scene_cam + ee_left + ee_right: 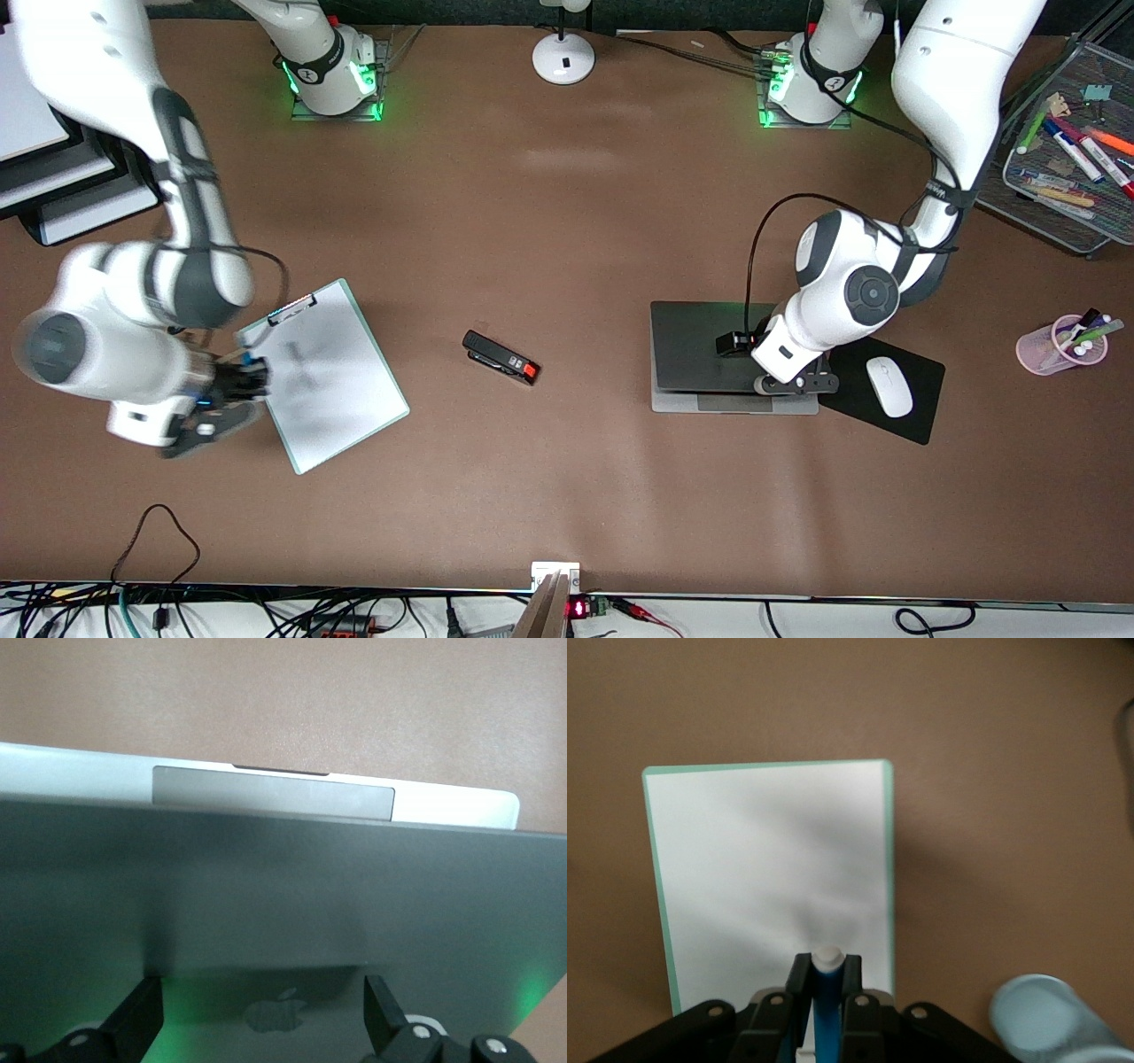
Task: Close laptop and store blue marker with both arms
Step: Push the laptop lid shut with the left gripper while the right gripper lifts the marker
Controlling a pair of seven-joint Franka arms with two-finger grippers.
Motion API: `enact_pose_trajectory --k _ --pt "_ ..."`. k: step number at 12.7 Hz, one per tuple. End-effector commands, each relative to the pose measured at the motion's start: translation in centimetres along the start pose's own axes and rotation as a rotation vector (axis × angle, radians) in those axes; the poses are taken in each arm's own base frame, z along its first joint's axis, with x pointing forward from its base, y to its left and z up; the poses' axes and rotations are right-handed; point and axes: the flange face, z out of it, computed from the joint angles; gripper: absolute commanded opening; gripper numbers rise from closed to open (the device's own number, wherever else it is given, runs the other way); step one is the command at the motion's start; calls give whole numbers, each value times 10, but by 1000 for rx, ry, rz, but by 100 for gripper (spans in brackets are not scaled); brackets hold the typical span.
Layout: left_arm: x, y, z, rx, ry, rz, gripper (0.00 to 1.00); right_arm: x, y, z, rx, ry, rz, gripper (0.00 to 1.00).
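The laptop lies toward the left arm's end of the table, its dark lid lowered almost flat. A strip of silver base with the trackpad shows past the lid's edge. My left gripper rests over the lid by the apple logo, its fingers open and wide apart with nothing between them. My right gripper is over the clip end of the clipboard, shut on the blue marker. The marker's white end pokes out past the fingertips. In the front view the right gripper shows a bit of the blue marker.
A black stapler lies mid-table. A white mouse sits on a black pad beside the laptop. A pink cup of pens and a mesh tray of markers stand at the left arm's end. A lamp base stands between the arm bases.
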Motion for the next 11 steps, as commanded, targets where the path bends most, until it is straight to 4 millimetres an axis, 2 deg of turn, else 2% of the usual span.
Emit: enact_pose_trajectory --k 1,4,7,9,11 --pt "14 4 9 -23 11 6 100 -32 39 -41 -10 37 -92 0" --pt "21 1 24 -28 0 -2 100 -55 61 -79 28 146 -217 0" --pt "21 0 28 -25 -7 -3 100 -77 92 -86 100 306 -411 0" --pt "26 -1 12 -23 1 -8 100 -93 114 -90 108 430 -530 0" --pt "27 -1 -19 0 -11 1 100 -113 142 -84 113 542 -596 0"
